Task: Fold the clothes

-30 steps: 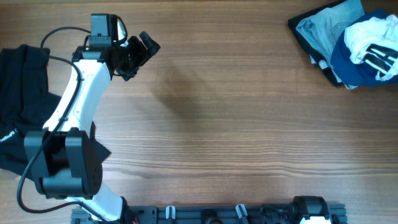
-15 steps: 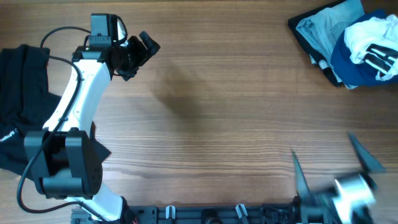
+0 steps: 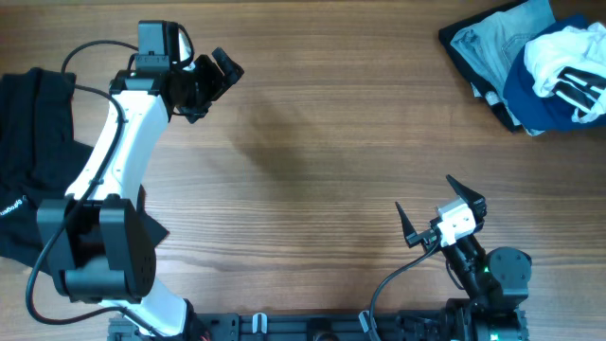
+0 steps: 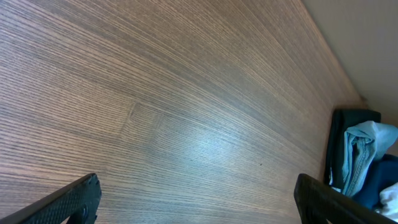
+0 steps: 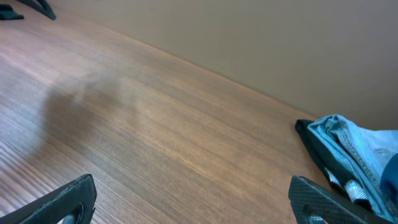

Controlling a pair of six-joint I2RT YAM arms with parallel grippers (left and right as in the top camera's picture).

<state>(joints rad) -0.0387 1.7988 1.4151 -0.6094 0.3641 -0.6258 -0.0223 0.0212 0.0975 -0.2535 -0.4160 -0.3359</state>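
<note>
desk: what do the claws show?

stringer: both stand wide and empty. the left gripper [image 3: 214, 85] hangs over bare wood toward the far left of the table [image 3: 322, 189], jaws spread with nothing between them. the right gripper [image 3: 422, 191] is raised near the front edge on the right, its fingers just as far apart, also carrying nothing

desk: and the clothes?

stringer: they sit in two lots. a heap of clothes [image 3: 516, 71] lies in the far right corner, well apart from either claw. it has a white garment [image 3: 568, 57] with black marks on top, a dark blue garment [image 3: 530, 99] under it, pale grey-blue cloth [image 3: 488, 43] beside that and a dark layer [image 3: 454, 52] at the bottom. a black garment [image 3: 28, 142] lies at the left edge, partly beneath the left arm [image 3: 118, 152]. nothing is spread flat or folded yet

desk: what could go wrong from here?

stringer: as i judge it, the heap is the hazard. its pieces overlap and bunch together, so a pinch at the white garment may catch the blue one too and haul the whole lot across the wood. the right wrist view shows the heap close to the table's back edge, so a push rather than a clean lift could nudge it over. on the left, the arm crosses the black garment, and a swing from there may snag the cloth or drag it along
</note>
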